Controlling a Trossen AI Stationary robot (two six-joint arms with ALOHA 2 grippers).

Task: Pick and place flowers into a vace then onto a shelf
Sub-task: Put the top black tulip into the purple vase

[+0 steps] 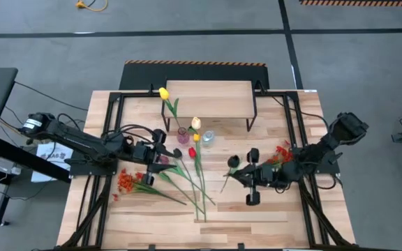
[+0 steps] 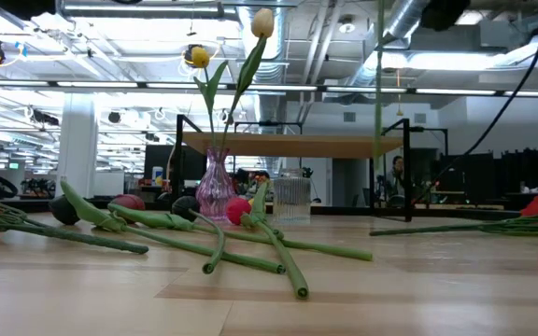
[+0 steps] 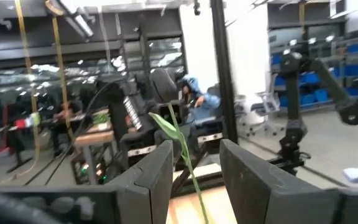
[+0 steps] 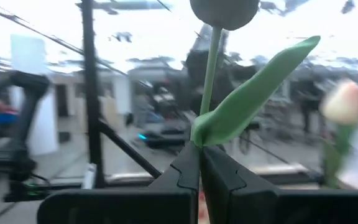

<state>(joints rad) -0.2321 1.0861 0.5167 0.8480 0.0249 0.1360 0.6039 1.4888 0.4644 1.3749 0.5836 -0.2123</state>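
High view: my left pincer (image 1: pixel 160 150) is left of centre, raised well above the desk (image 1: pixel 271 216), just left of the pink vase (image 1: pixel 182 135). My right pincer (image 1: pixel 234 167) is right of centre, holding a dark tulip (image 1: pixel 232 161). The vase already has a yellow tulip (image 1: pixel 163 93) and a cream tulip (image 1: pixel 196 123). The shelf (image 1: pixel 208 100) at the far edge has nothing on it. Loose stems (image 1: pixel 187 178) lie mid-desk, an orange spray (image 1: pixel 125 183) near left, a red spray (image 1: pixel 283 150) at right.

Low view: the vase stands on the desk in front of the shelf, not on it. A clear glass (image 2: pixel 291 198) is just right of it. Several tulips lie flat on the desk.

Left wrist view: left pincer fingers (image 3: pixel 160 171) are part open with nothing between them; the thin green stem (image 3: pixel 191 171) beyond is that of the dark tulip in my right pincer.

Right wrist view: right pincer closed on the dark tulip's stem (image 4: pixel 210 68), head up.

Status, my read: two in the vase, one in hand, most still on the desk, and moving the vase to the shelf isn't started.
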